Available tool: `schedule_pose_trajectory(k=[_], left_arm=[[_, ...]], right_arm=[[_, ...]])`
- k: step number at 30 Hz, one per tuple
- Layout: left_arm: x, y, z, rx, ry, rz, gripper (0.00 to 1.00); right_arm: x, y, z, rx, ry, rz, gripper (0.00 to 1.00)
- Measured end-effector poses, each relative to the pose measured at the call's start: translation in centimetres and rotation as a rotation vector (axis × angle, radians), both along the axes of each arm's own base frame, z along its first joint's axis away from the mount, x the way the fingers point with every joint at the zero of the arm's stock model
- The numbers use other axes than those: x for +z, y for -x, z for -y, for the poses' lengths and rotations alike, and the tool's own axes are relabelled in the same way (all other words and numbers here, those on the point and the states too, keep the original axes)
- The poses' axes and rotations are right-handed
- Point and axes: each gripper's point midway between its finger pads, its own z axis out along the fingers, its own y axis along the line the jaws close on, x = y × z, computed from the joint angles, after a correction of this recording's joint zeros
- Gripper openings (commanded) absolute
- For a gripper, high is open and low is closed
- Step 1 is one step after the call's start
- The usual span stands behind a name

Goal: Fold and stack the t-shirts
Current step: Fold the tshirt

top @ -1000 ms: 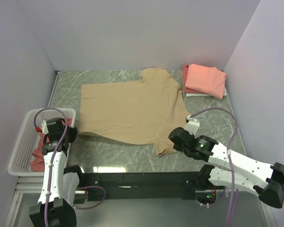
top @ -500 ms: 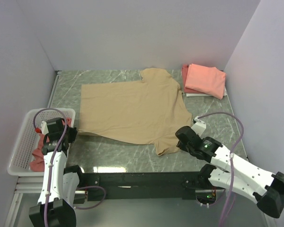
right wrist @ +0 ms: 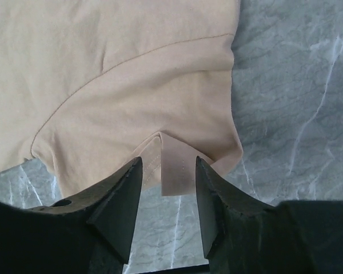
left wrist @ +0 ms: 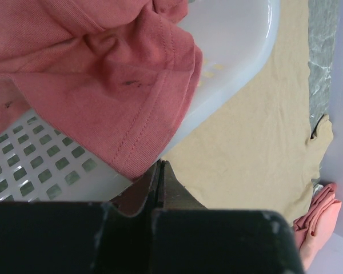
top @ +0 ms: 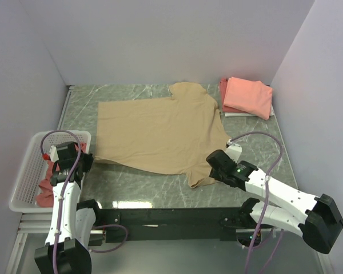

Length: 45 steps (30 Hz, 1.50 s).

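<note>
A tan t-shirt (top: 160, 134) lies spread flat across the middle of the table. Its near right sleeve (right wrist: 177, 114) has a small turned-over flap of hem (right wrist: 177, 171). My right gripper (top: 211, 170) (right wrist: 168, 162) stands open at that sleeve edge, with the flap between its fingers and touching neither. A salmon-pink t-shirt (top: 248, 96) lies folded at the back right on a dusty red one (top: 223, 91). Another dusty red t-shirt (left wrist: 91, 68) lies crumpled in the basket. My left gripper (left wrist: 161, 165) is shut on the tan shirt's near left corner, hovering by the basket's rim.
The white mesh basket (top: 28, 171) (left wrist: 234, 57) sits at the near left, partly over the table edge. White walls close in the left, back and right. Bare marble (top: 148, 185) shows between the tan shirt and the arm bases.
My right gripper has opened at the tan sleeve, and its arm shifted slightly right and then back. The left arm has stayed still.
</note>
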Motion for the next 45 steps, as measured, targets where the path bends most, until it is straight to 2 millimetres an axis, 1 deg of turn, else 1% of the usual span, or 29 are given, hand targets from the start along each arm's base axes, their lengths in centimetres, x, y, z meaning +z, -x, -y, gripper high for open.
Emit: schedule_pose_trajectory(k=[6,7,8,10,11,12,15,17,20,22,27,29,32,35,38,39,40,42,43,45], left_arm=[[0.0,0.0,0.0,-0.002,0.000,0.000,0.01],[0.0,0.0,0.0,-0.002,0.000,0.000,0.01],[0.0,0.0,0.0,-0.002,0.000,0.000,0.01],[0.0,0.0,0.0,-0.002,0.000,0.000,0.01],[0.0,0.0,0.0,-0.003,0.000,0.000,0.01],[0.0,0.0,0.0,-0.003,-0.001,0.000,0.01],[-0.1,0.0,0.0,-0.005,-0.001,-0.003,0.01],[-0.1,0.0,0.1,-0.006,0.000,-0.004,0.01],[-0.1,0.0,0.1,-0.007,0.001,-0.005,0.01],[-0.1,0.0,0.1,-0.008,0.001,-0.005,0.01],[-0.1,-0.1,0.0,-0.008,0.001,-0.014,0.01],[-0.1,-0.2,0.0,-0.008,0.002,-0.019,0.01],[0.0,-0.3,0.0,-0.007,0.002,-0.023,0.01],[-0.1,-0.3,0.0,-0.007,0.003,-0.027,0.01],[-0.1,-0.3,-0.1,-0.006,0.001,-0.027,0.01],[-0.1,-0.3,-0.1,-0.006,0.002,-0.029,0.01],[-0.1,-0.3,-0.1,-0.006,0.002,-0.031,0.01],[-0.1,-0.5,-0.1,-0.006,0.004,-0.036,0.01],[-0.2,-0.6,-0.2,-0.006,0.006,-0.041,0.01],[-0.2,-0.9,-0.2,-0.008,0.010,-0.049,0.01]], right_arm=[[-1.1,0.5,-0.4,0.020,0.053,-0.041,0.50],[-1.2,0.6,-0.3,0.017,0.060,-0.047,0.49],[-1.4,0.7,-0.3,0.018,0.068,-0.052,0.45],[-1.5,0.8,-0.1,0.009,0.078,-0.056,0.36],[-1.6,0.8,-0.1,0.005,0.079,-0.059,0.20],[-1.6,0.9,0.0,0.004,0.083,-0.060,0.12],[-1.6,1.0,-0.1,-0.005,0.078,-0.058,0.07],[-1.5,1.1,-0.1,-0.003,0.077,-0.059,0.00],[-1.3,1.3,-0.3,0.002,0.065,-0.052,0.00],[-0.9,1.8,-0.6,0.022,0.053,-0.047,0.00],[0.3,3.5,-1.9,0.092,-0.022,-0.033,0.00],[0.7,4.5,-2.8,0.132,-0.059,-0.036,0.00],[0.8,5.6,-3.8,0.171,-0.089,-0.051,0.00],[0.8,6.2,-4.3,0.181,-0.104,-0.059,0.00],[1.0,6.0,-3.9,0.164,-0.096,-0.049,0.00],[1.5,5.7,-3.6,0.152,-0.086,-0.040,0.00],[2.3,5.1,-3.5,0.136,-0.086,-0.020,0.00],[4.4,3.4,-3.6,0.104,-0.100,0.030,0.00],[5.9,2.0,-3.5,0.080,-0.110,0.063,0.00],[8.1,-0.6,-3.2,0.035,-0.116,0.126,0.00]])
